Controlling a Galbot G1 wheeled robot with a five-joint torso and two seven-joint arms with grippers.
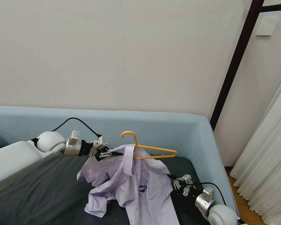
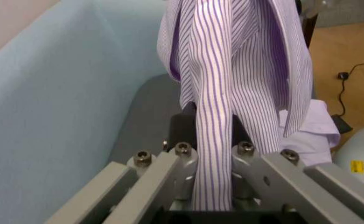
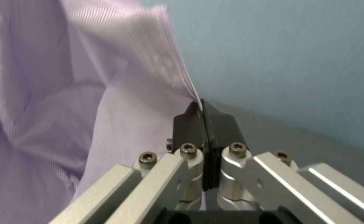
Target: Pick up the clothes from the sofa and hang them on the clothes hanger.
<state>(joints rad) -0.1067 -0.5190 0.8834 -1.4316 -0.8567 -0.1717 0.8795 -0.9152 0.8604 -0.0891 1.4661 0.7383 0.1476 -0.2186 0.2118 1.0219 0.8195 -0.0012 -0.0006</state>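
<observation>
Lavender shirt (image 1: 131,187) sits half on the yellow hanger (image 1: 150,149), left end effector (image 1: 107,153) and right end effector (image 1: 174,180) both clamped on its cloth; seating the other shoulder seems next.

The striped shirt (image 1: 131,187) drapes over the yellow hanger (image 1: 154,150) and hides its left arm, leaving the hook and the right arm in sight. The shirt's hem runs off the bottom edge of the head view. Its folds cover the fingertips of the left gripper. In the left wrist view the cloth leaves by the top edge and masks the inner faces of the left gripper (image 2: 210,128), which is clamped on it.
</observation>
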